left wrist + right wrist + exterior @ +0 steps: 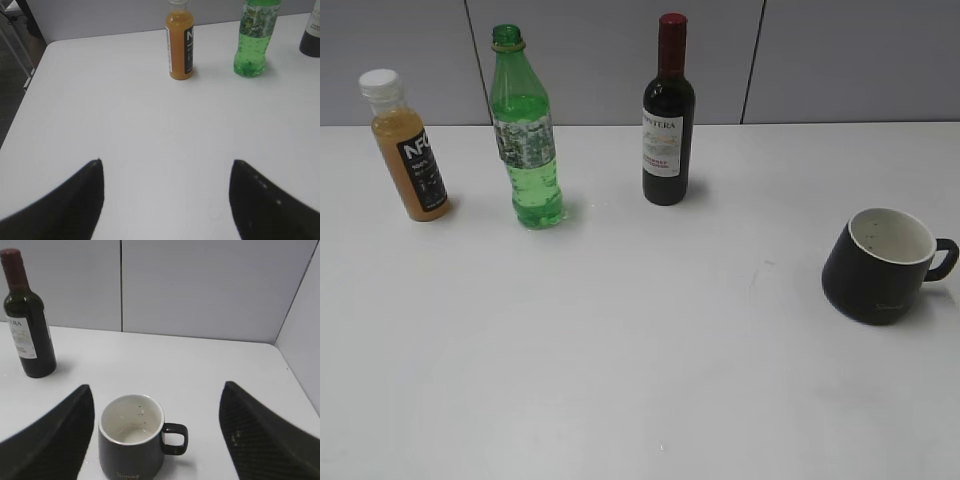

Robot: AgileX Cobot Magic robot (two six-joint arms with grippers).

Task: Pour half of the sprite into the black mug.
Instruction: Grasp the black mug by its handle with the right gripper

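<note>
The sprite (525,135), a tall green bottle with no cap, stands upright at the back left of the white table; its lower part shows in the left wrist view (254,42). The black mug (880,265) with white inside stands at the right, handle pointing right, and looks empty in the right wrist view (131,437). My left gripper (166,162) is open and empty, well short of the bottles. My right gripper (157,387) is open, its fingers held higher than the mug, not touching it. Neither gripper shows in the exterior view.
An orange juice bottle (407,147) with a white cap stands left of the sprite. A dark wine bottle (668,115) with a red top stands at the back middle. The table's left edge (20,105) and a grey back wall (200,285) bound the space.
</note>
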